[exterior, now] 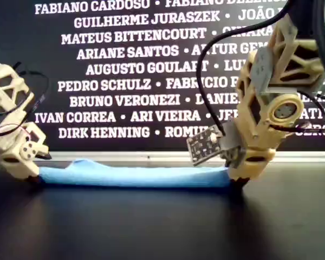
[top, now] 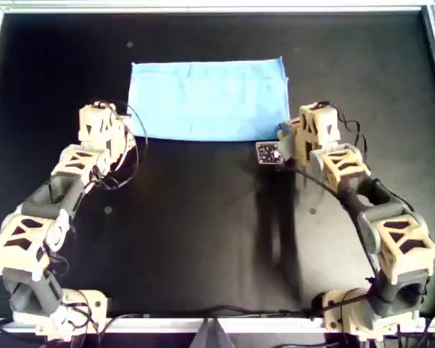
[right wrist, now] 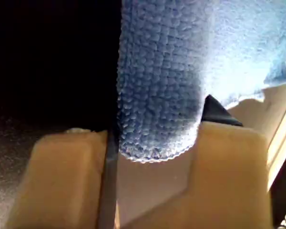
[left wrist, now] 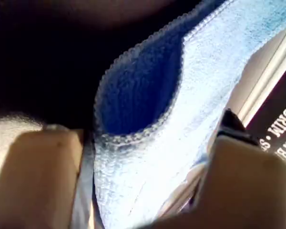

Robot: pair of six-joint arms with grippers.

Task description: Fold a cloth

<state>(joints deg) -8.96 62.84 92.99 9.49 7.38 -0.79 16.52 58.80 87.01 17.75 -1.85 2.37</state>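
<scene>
Cloth (top: 209, 99) corners sit between both grippers' open fingers (left wrist: 43, 176) (grasp step); next, lift together and fold.

Even overhead light; arm shadows on the dark table (top: 203, 239); both wrist views soft, close-up blur

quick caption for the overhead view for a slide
Two grippers, left gripper and right gripper, stand open around the near corners of the cloth.
</scene>
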